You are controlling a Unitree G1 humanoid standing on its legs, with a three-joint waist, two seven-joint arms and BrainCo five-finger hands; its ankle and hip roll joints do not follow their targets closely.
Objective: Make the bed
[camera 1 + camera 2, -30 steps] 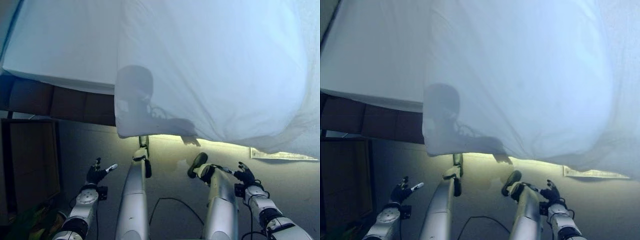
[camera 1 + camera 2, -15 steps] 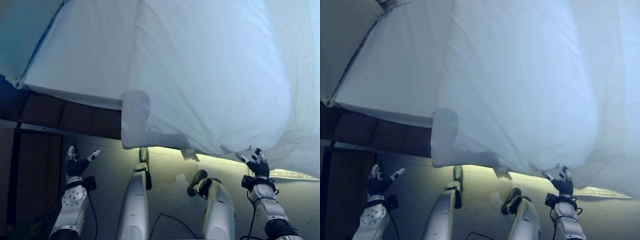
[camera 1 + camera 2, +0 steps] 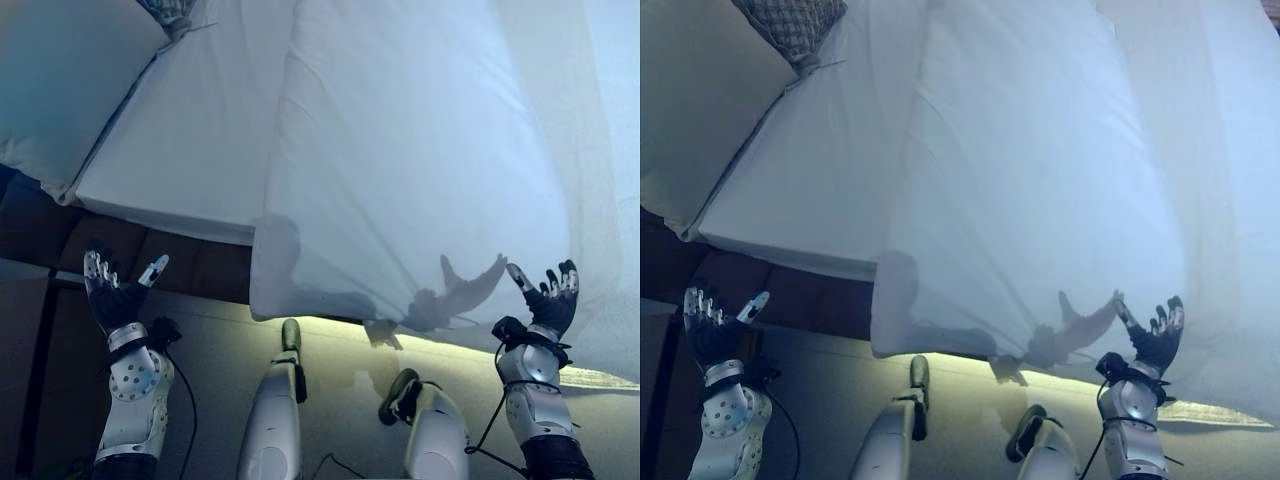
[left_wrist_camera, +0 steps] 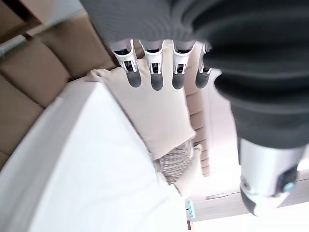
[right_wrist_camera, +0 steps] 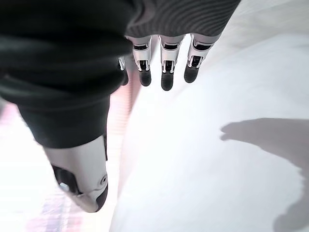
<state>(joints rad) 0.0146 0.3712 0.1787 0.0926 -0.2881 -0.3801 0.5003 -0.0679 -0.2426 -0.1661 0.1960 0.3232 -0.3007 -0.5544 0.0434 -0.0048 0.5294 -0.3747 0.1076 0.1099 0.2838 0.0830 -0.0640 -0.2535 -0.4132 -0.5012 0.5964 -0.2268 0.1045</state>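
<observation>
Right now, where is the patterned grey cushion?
In the right eye view, the patterned cushion sits at the upper left, between the beige pillow and the white sheet.

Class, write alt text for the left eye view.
A white bed sheet hangs over the mattress edge, with both robot hands raised open below it: left hand by the dark bed frame, right hand near the sheet.

A dark brown cabinet (image 3: 20, 400) is being seen low at the left edge of the head views. The grey floor (image 3: 340, 345) is being lit under the hanging sheet's edge, and a pale flat strip (image 3: 600, 378) is being shown lying on that floor, well apart from the cabinet, far to its right.
</observation>
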